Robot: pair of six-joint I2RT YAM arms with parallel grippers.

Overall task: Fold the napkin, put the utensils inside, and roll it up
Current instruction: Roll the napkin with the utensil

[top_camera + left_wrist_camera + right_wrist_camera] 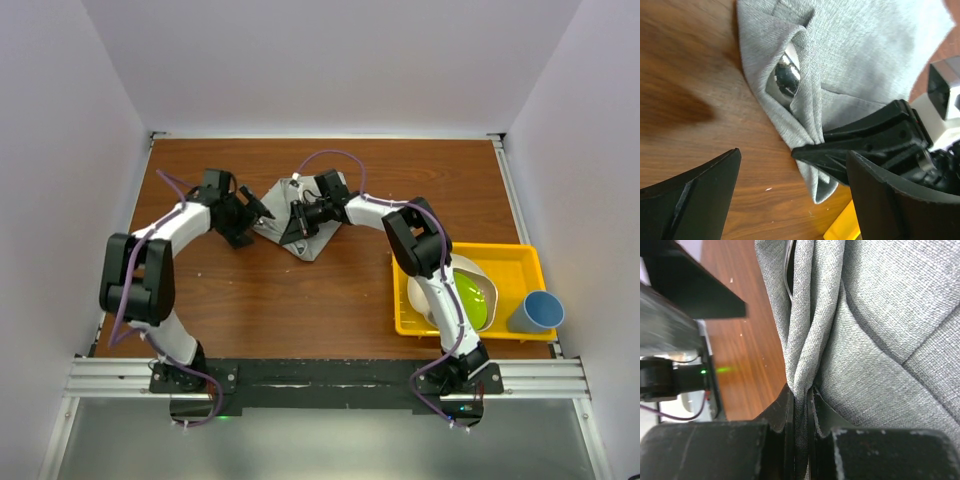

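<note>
Surroundings: A brown wooden table (300, 300) is shown. A yellow tray (520, 256) holding a lime-green dish (472, 303) is seen at its right side, with a blue cup (537, 311) inside the tray at its right end. All three are well apart from the cloth.

Obstruction: In the left wrist view the right gripper (812, 150) is laid across the lower corner of the cloth, between that corner and the right-hand finger of the left gripper.

Napkin: The light grey napkin (312, 247) is spread, folded and creased, on the far middle of the table, between the two wrists.

Spoon: The shiny bowl of the spoon (787, 77) is seen tucked inside a fold of the napkin (865, 55).

Right gripper: The right gripper (802, 410) is closed tight, and a bunched ridge of napkin (880, 315) is pinched between its fingers (777, 412).

Left gripper: The left gripper (790, 195) is spread wide with nothing held. One of its fingers (695, 195) is over the cloth's edge, the other over bare wood.

Hidden: The spoon's handle is covered by cloth. In the top view the right gripper's fingertips and part of the napkin are masked by the right wrist. A thin dark line inside the fold in the right wrist view cannot be identified.
</note>
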